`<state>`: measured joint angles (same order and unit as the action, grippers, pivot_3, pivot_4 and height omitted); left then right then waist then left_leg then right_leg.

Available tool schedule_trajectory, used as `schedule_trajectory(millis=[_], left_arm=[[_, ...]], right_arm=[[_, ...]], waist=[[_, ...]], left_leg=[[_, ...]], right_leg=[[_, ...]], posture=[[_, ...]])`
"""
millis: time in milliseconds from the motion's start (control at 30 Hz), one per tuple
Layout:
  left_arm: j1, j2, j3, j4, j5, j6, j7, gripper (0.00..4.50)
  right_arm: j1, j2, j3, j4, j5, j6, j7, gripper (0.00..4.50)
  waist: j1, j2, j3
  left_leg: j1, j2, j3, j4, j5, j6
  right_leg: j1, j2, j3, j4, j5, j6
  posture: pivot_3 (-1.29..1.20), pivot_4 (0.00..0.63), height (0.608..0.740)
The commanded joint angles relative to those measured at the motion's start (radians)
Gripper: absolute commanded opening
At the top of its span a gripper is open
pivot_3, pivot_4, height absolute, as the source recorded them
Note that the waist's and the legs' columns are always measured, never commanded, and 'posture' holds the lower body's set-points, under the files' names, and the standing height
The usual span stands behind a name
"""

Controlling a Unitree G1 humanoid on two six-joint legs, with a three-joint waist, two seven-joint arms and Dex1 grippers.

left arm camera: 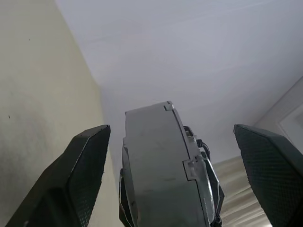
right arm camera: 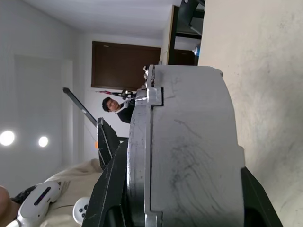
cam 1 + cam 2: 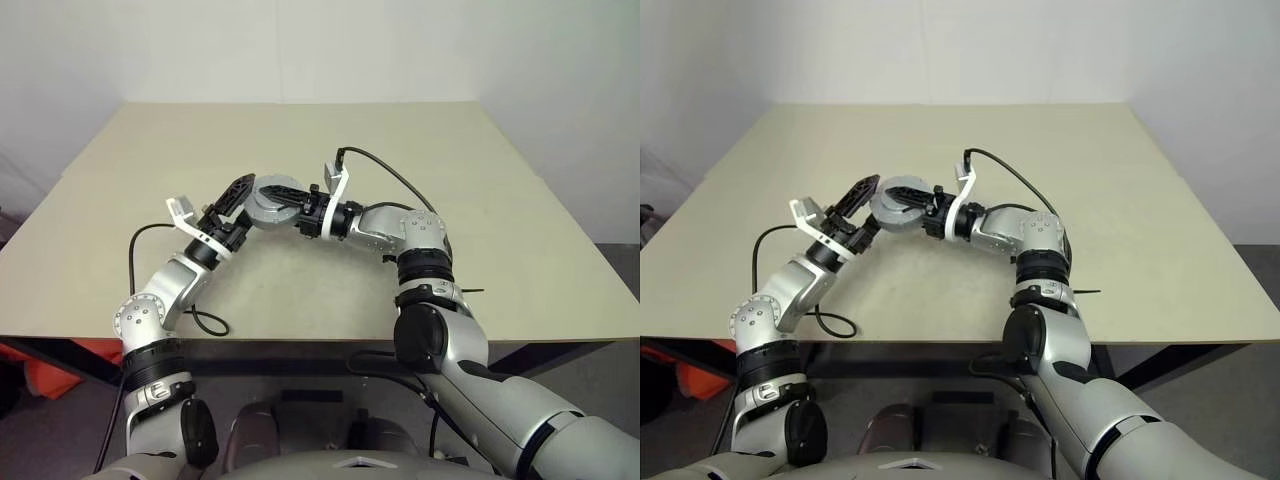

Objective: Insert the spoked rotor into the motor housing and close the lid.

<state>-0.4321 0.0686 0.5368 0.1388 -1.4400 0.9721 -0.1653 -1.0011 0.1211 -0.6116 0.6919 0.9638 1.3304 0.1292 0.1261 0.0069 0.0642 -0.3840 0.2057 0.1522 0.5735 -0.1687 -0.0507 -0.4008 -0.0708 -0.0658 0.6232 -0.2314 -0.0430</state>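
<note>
**Closed housing held mid-air by right pincer, left pincer spread**

The round silver-grey metal motor housing (image 3: 270, 203), with the flat matte grey notched lid (image 2: 194, 142) seated flush on it, hangs above the beige counter (image 3: 500, 200), well clear of the surface. The spoked rotor cannot be seen (judged already inside, lid looks on). The right pincer (image 3: 290, 205) pinches the assembly across its flat faces, one black finger on each side, jaws partly apart around the thickness. The left pincer (image 3: 236, 196) stands spread wide, its fingertips (image 1: 90, 161) either side of the disc's edge, not touching it.

Handling, as a judgement: rigid metal, probably dense for its bulk, smooth faces that could slip under a light pinch. Best hold is across the two faces near the centre, or by the notched rim, where the teeth give purchase. The lid may not be locked, so tilting risks it sliding off.

A person and a game controller show in the right wrist view's background.
</note>
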Motion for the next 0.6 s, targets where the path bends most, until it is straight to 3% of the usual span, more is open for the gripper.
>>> schedule_trajectory(millis=[33, 100, 167, 333, 600], left_arm=[[-0.033, 0.010, -0.030, 0.007, 0.005, -0.017, -0.014, 4.39], [-0.041, 0.011, -0.040, 0.019, 0.016, -0.028, -0.016, 4.39], [-0.044, 0.010, -0.045, 0.026, 0.025, -0.039, -0.020, 4.02], [-0.040, 0.007, -0.050, 0.026, 0.020, -0.049, -0.029, 2.55], [-0.038, 0.015, -0.052, 0.033, 0.021, -0.046, -0.037, 2.52]], right_arm=[[-0.014, 0.014, -0.001, -0.068, 0.054, -0.006, 0.024, 2.07], [-0.012, 0.014, 0.000, -0.073, 0.053, -0.009, 0.024, 2.07], [-0.010, 0.016, 0.001, -0.078, 0.051, -0.013, 0.021, 2.07], [0.000, 0.016, 0.006, -0.087, 0.051, -0.018, 0.018, 2.07], [0.006, 0.018, 0.020, -0.095, 0.045, -0.035, 0.021, 2.07]], waist=[[0.000, 0.000, 0.000], [0.000, 0.000, 0.000], [0.000, 0.000, 0.000], [0.000, 0.000, 0.000], [0.000, 0.000, 0.000]], left_leg=[[0.000, 0.000, 0.000, 0.000, 0.000, 0.000], [0.000, 0.000, 0.000, 0.000, 0.000, 0.000], [0.000, 0.000, 0.000, 0.000, 0.000, 0.000], [0.000, 0.000, 0.000, 0.001, 0.000, 0.000], [0.000, 0.000, 0.000, 0.002, 0.000, 0.000]], right_leg=[[0.000, 0.000, 0.000, 0.000, 0.000, 0.000], [0.000, 0.000, 0.000, 0.000, 0.000, 0.000], [0.000, 0.000, 0.000, 0.000, 0.000, 0.000], [0.000, 0.000, 0.000, 0.000, 0.000, 0.000], [0.001, 0.000, 0.000, 0.001, 0.000, 0.001]], posture=[[0.00, 0.000, 0.740], [0.00, 0.000, 0.740], [0.00, 0.000, 0.740], [0.00, 0.000, 0.740], [0.00, 0.000, 0.740]])
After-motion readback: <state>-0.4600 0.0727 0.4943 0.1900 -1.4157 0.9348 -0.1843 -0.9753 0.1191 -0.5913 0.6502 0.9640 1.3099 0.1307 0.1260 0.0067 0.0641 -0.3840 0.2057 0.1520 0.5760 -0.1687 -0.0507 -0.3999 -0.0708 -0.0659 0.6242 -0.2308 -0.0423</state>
